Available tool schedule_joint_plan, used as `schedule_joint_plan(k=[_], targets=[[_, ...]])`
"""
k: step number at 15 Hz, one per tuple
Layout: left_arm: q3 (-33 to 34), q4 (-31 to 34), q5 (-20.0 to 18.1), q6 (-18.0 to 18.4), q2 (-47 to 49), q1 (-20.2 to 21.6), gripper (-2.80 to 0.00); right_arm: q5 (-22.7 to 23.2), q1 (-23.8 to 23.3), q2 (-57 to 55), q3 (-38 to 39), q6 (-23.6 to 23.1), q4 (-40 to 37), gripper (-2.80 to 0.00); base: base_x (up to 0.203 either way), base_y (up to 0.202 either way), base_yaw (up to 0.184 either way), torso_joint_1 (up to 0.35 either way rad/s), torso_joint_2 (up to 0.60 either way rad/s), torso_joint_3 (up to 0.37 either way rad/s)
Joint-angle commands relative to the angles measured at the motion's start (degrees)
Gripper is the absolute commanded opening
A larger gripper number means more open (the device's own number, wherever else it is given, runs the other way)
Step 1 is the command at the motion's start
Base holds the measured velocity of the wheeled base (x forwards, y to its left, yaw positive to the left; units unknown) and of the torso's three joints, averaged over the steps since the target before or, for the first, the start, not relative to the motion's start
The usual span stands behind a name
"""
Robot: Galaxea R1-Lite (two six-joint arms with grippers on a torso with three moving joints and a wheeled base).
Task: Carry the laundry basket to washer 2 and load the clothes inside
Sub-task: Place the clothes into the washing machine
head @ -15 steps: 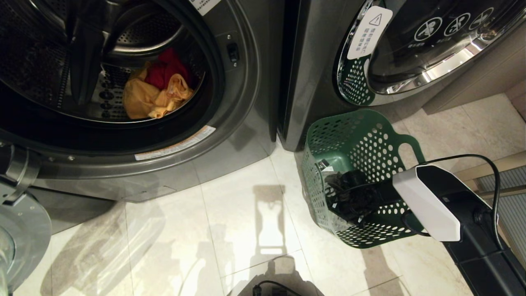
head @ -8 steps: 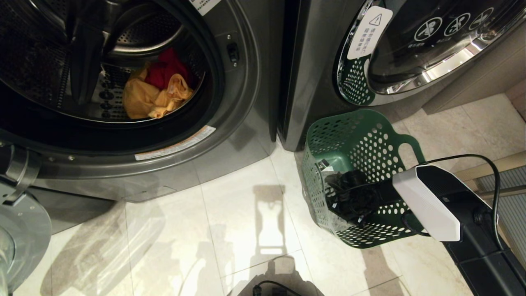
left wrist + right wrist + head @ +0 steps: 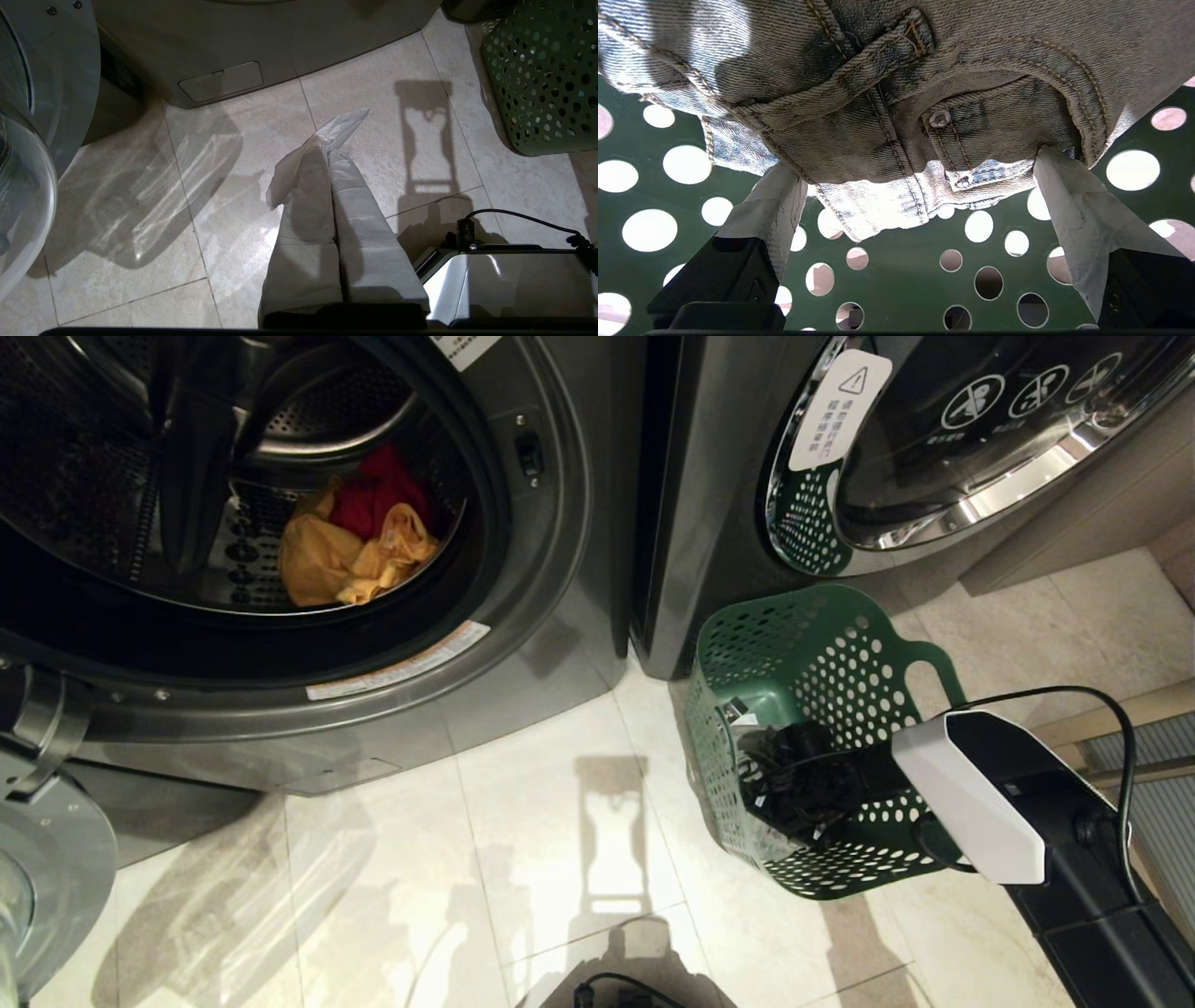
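Nothing has shifted in the past second: our right tool (image 3: 920, 186) hangs spread inside the laundry basket (image 3: 822, 653), denim jeans (image 3: 878, 93) between its fingers, ungripped. We judge closing comes next. Left tool (image 3: 329, 149) pressed together.

Nothing that I can make out has changed from a second ago to now. My right tool (image 3: 784, 784) sits at the same spot down inside the laundry basket (image 3: 822, 663), at about four o'clock in the head view, its fingers (image 3: 1069, 205) spread just as wide on either side of the denim garment (image 3: 896, 93). The basket, the yellow and red clothes (image 3: 359, 537) in the open drum at ten o'clock, and the shadows on the floor (image 3: 560, 859) all line up exactly with the earlier head views.
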State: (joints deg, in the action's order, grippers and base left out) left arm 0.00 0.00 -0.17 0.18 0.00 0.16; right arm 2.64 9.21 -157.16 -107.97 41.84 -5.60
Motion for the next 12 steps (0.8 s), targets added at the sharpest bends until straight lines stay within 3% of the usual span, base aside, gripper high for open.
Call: schedule_joint_plan(k=[1,9,12], targets=[[0.00,0.00,-0.01,0.08,0.09,0.02,-2.80,-0.01,0.02,-0.10,-0.13,0.43,-0.03,0.00,0.000,0.000,0.000,0.000,0.00,0.000],[0.00,0.00,-0.01,0.01,0.09,0.02,-2.80,-0.45,0.11,-0.69,-1.36,0.61,-0.38,0.00,0.000,0.000,0.000,0.000,0.00,0.000],[0.00,0.00,-0.01,0.03,0.09,0.02,-2.80,-2.98,0.46,-0.60,-1.29,0.17,-0.38,0.00,0.000,0.000,0.000,0.000,0.00,0.000]])
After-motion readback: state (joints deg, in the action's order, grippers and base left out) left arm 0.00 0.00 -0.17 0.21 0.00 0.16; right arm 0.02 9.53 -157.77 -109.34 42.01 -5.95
